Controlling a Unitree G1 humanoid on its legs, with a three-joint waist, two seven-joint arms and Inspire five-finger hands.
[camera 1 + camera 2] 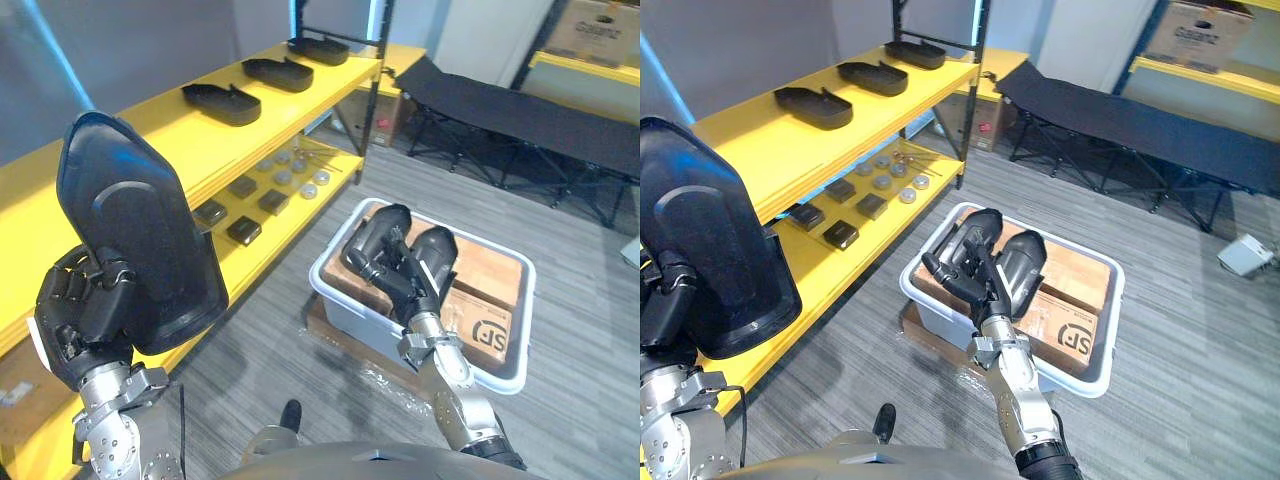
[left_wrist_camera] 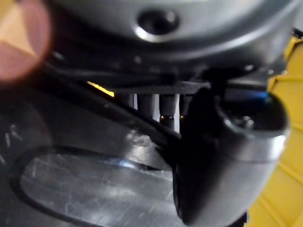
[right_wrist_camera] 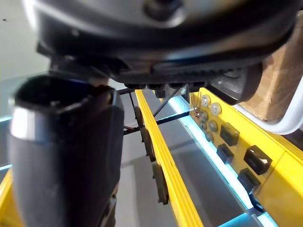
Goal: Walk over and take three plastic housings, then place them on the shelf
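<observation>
Black housing [image 1: 135, 230] held upright, left hand [image 1: 85, 310] fingers curled round its lower edge; best laid flat on bare yellow shelf [image 1: 150, 140] top; right hand [image 1: 395, 262] open.

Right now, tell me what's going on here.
The robot's left hand grips a black plastic housing and holds it upright beside the yellow shelf. Three similar housings already lie in a row on the top board. The right hand hangs above a grey bin that holds cardboard boxes.
</observation>
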